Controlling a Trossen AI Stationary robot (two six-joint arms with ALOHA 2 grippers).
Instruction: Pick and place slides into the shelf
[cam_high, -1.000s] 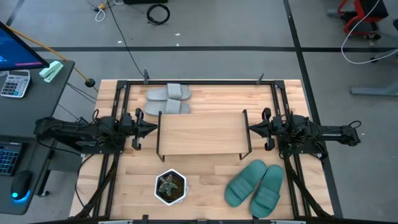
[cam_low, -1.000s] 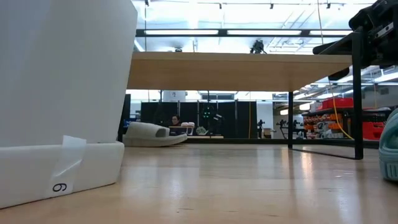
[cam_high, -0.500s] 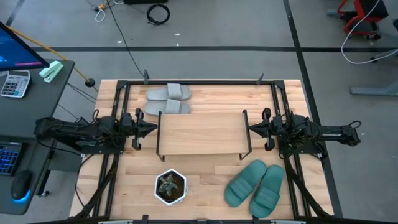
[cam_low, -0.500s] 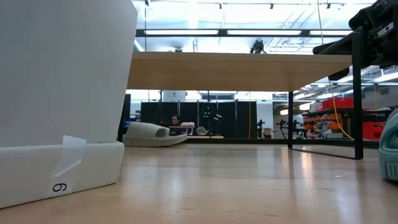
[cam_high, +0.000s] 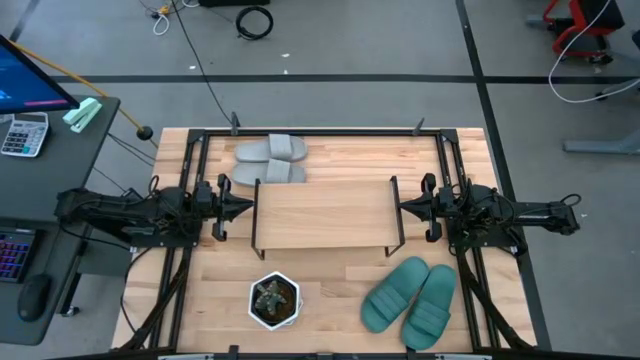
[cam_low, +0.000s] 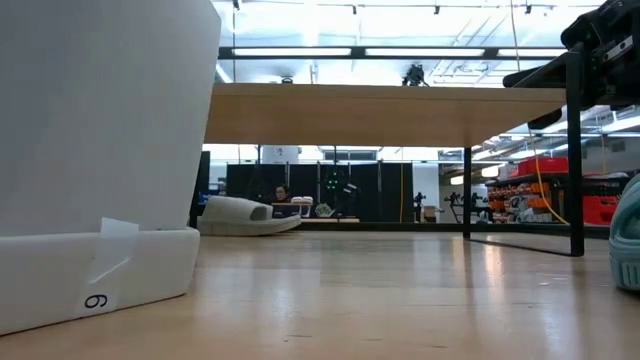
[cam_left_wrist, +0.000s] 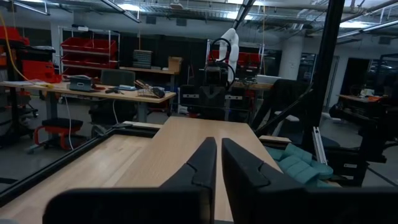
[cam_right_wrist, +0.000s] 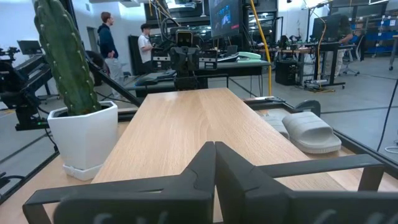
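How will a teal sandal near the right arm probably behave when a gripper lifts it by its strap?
The teal sandals look thick and moulded, so probably light and slightly bendy. Flat soles suggest no rolling. Held by the wide strap, one may hang tilted.

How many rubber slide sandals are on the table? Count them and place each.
4. Two light grey rubber slide sandals lie at the table's far edge behind the wooden-topped shelf; two teal-green ones lie near-right. None hidden.

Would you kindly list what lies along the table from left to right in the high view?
Left end effector → grey slides → shelf → teal slides → right end effector.
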